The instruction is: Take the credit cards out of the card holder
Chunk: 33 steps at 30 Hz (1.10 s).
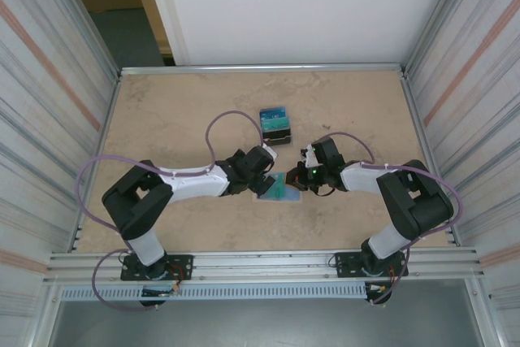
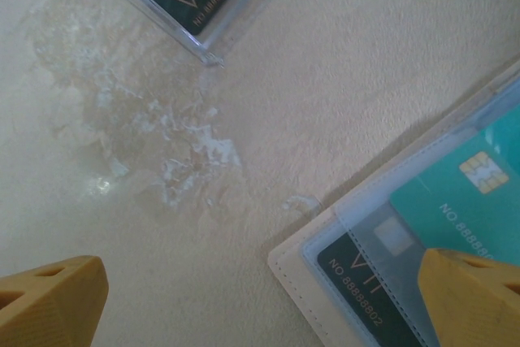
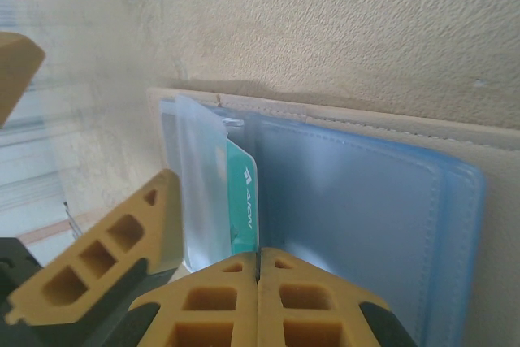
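open card holder (image 2: 296,270), teal credit card (image 2: 455,201) inside

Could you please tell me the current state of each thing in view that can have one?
card holder: open, lying flat on the table.
teal card: inside a clear sleeve that stands raised off the holder.
dark VIP card: tucked in the holder.
clear case: lying apart from the holder, a dark card inside.
left pincer: wide open, one finger over the holder.
right pincer: shut at the raised sleeve's edge; grip unclear.
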Each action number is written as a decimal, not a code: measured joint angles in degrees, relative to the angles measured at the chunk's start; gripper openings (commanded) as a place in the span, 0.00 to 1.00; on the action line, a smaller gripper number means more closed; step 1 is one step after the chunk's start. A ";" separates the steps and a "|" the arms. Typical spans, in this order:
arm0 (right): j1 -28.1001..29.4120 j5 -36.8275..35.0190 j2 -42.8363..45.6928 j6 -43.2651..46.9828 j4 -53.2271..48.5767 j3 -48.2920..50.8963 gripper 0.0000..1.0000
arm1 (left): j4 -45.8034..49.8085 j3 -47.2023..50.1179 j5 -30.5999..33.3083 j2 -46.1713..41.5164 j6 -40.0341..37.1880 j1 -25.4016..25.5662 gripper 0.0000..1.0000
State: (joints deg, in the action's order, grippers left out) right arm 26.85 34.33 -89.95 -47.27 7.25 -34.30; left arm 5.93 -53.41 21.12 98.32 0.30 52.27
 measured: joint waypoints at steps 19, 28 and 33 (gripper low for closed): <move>-1.49 -0.90 3.78 -0.02 -0.90 0.52 0.04 | -0.20 -0.11 -0.13 1.25 -0.11 0.35 0.99; -0.70 0.00 3.65 -1.88 3.32 1.97 0.20 | -0.22 -0.11 -0.20 1.42 0.94 0.37 0.99; 1.44 0.07 2.16 -2.91 6.45 1.97 0.21 | -0.20 -0.11 -0.26 1.46 1.57 0.37 0.99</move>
State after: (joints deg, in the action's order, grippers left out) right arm 28.29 34.39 -87.79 -50.17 13.69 -32.34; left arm 5.74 -53.52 20.86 99.79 1.87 52.64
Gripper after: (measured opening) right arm 0.206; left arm 0.986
